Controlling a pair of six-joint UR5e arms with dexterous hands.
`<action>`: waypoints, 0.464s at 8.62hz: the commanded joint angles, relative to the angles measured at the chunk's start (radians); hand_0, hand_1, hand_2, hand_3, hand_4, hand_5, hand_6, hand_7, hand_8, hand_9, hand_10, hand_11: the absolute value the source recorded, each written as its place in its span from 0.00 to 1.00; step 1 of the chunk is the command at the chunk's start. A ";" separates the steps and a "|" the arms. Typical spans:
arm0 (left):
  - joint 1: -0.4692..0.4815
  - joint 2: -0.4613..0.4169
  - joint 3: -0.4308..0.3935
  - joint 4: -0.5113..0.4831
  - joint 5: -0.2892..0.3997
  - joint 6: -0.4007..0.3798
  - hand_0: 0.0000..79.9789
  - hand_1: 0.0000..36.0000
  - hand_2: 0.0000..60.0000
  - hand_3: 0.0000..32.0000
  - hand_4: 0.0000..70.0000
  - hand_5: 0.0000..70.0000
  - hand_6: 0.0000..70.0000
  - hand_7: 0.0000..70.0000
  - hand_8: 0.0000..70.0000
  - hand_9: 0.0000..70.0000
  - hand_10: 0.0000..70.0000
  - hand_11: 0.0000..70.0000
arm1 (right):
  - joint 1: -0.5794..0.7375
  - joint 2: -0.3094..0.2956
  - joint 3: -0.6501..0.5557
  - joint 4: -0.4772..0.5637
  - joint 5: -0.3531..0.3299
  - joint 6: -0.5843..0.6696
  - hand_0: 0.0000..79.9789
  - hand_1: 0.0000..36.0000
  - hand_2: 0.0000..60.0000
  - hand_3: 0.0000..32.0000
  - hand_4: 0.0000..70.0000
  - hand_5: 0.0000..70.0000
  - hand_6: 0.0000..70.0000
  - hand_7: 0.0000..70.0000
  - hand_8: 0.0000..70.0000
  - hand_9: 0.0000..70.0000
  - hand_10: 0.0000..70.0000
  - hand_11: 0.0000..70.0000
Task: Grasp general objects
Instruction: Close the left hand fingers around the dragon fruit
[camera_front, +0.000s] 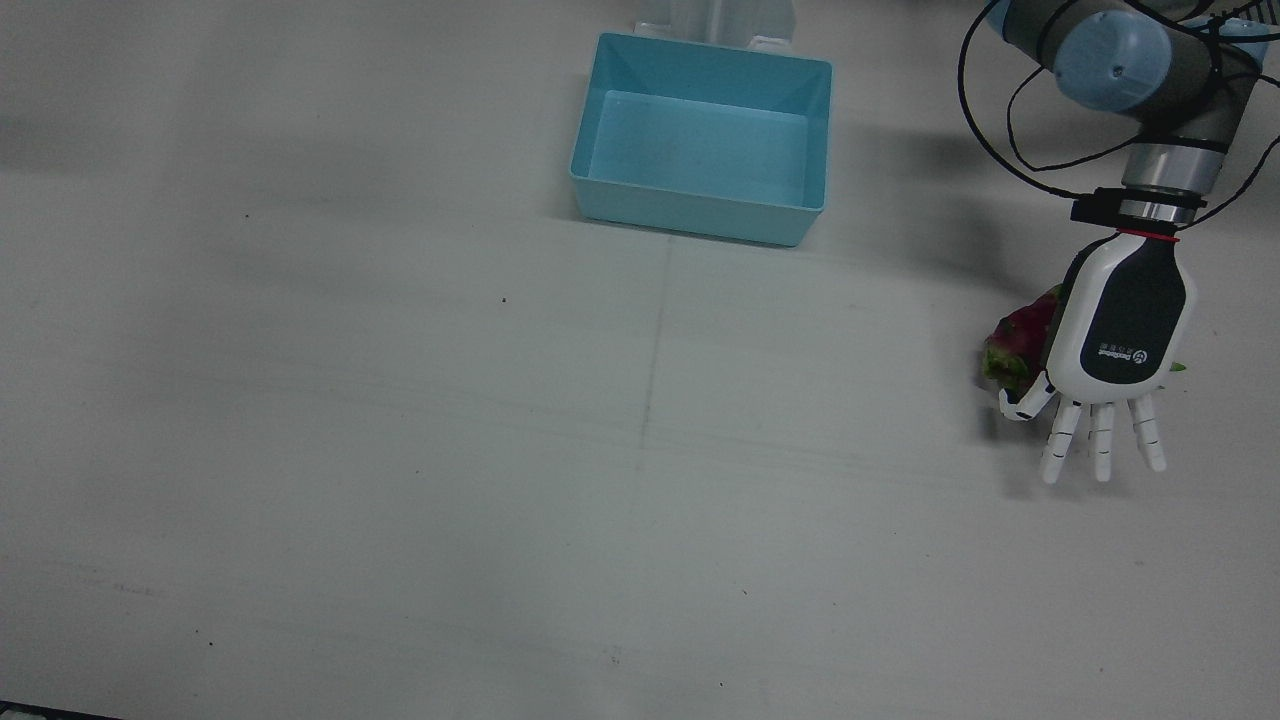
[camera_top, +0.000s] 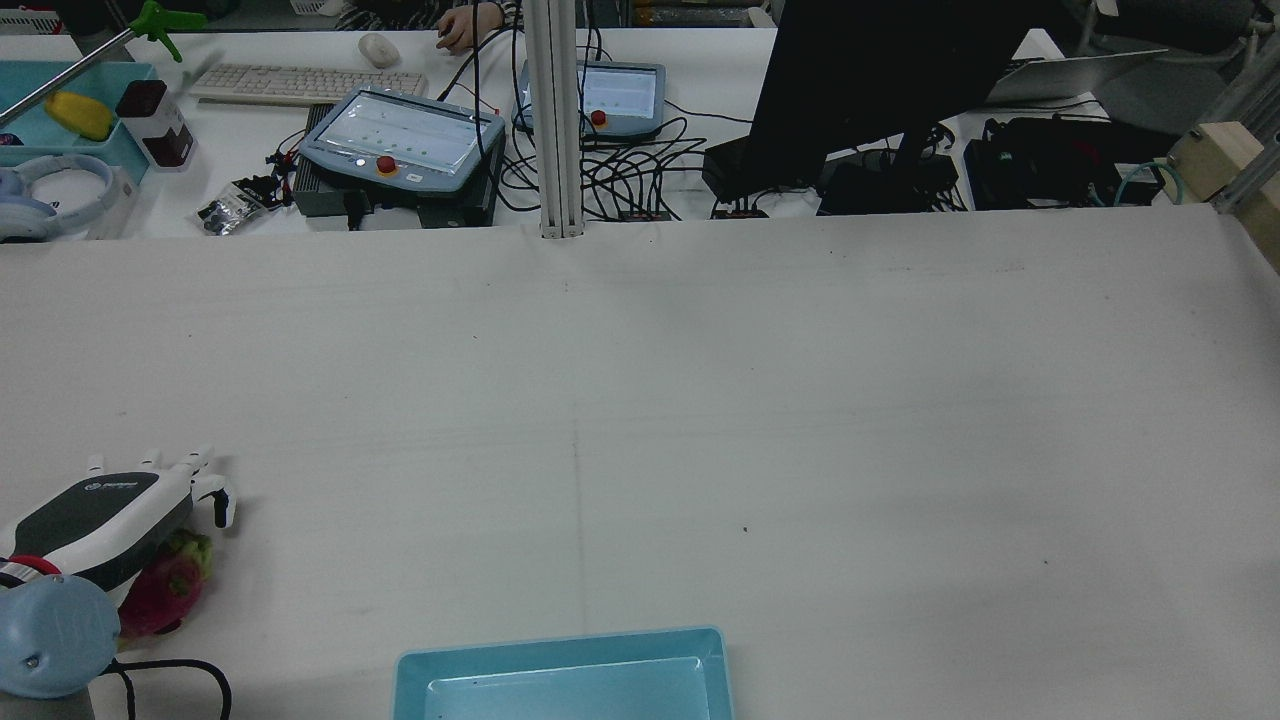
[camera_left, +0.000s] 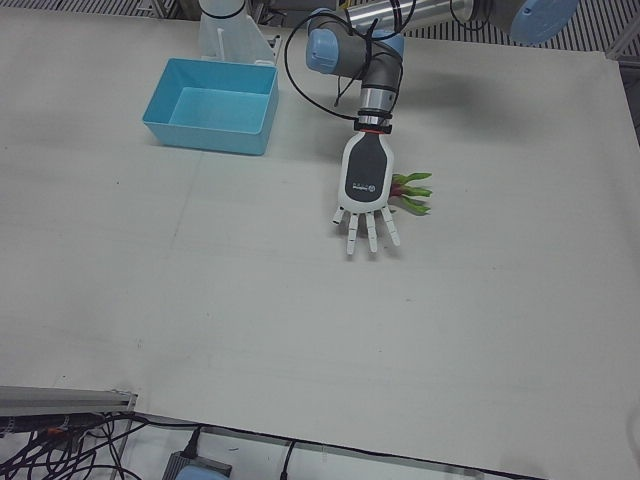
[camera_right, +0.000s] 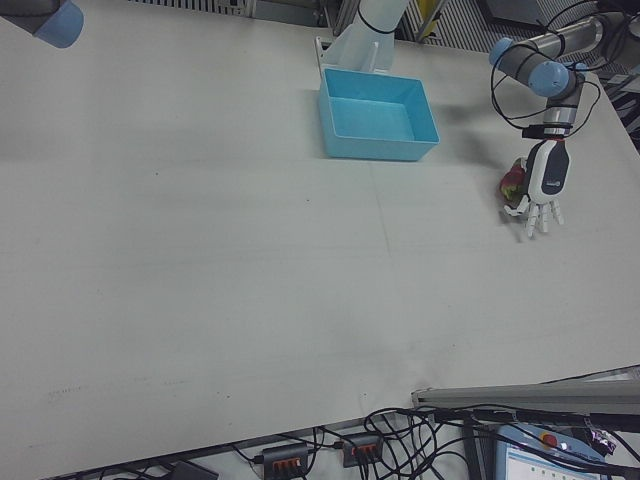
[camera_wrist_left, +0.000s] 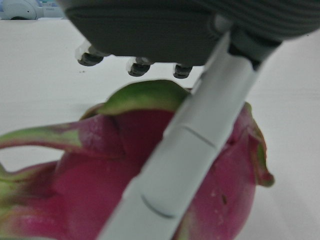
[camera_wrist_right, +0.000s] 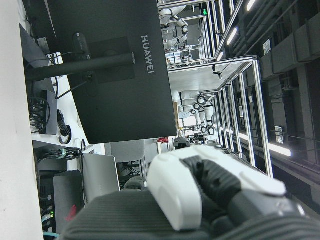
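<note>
A red dragon fruit (camera_front: 1020, 338) with green scales lies on the white table near the robot's left arm. It also shows in the rear view (camera_top: 165, 590), the left-front view (camera_left: 408, 193), the right-front view (camera_right: 513, 182) and close up in the left hand view (camera_wrist_left: 130, 180). My left hand (camera_front: 1110, 350) is tilted over it, fingertips down at the table, with fingers (camera_front: 1100, 440) spread and open; it also shows in the rear view (camera_top: 110, 520) and the left-front view (camera_left: 366, 195). The fruit sits under the palm; I cannot tell if they touch. My right hand (camera_wrist_right: 210, 195) shows only in its own view, raised off the table.
A light blue empty bin (camera_front: 703, 135) stands at the table's middle near the pedestals, seen also in the rear view (camera_top: 560, 675) and the left-front view (camera_left: 211, 105). Beyond the far table edge are monitors, keyboards and cables (camera_top: 620, 170).
</note>
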 joint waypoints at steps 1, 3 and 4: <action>0.042 0.000 -0.007 0.036 -0.060 -0.026 1.00 0.80 0.00 1.00 0.00 0.74 0.00 0.07 0.07 0.00 0.00 0.01 | 0.000 0.000 0.000 0.000 0.001 0.000 0.00 0.00 0.00 0.00 0.00 0.00 0.00 0.00 0.00 0.00 0.00 0.00; 0.045 0.000 -0.016 0.054 -0.085 -0.026 1.00 0.81 0.00 1.00 0.00 0.69 0.00 0.06 0.08 0.00 0.00 0.04 | 0.000 0.000 0.000 0.000 -0.001 0.000 0.00 0.00 0.00 0.00 0.00 0.00 0.00 0.00 0.00 0.00 0.00 0.00; 0.053 0.000 -0.014 0.056 -0.097 -0.026 1.00 0.82 0.00 1.00 0.00 0.72 0.00 0.07 0.09 0.00 0.01 0.06 | 0.000 0.000 0.000 -0.001 -0.001 0.000 0.00 0.00 0.00 0.00 0.00 0.00 0.00 0.00 0.00 0.00 0.00 0.00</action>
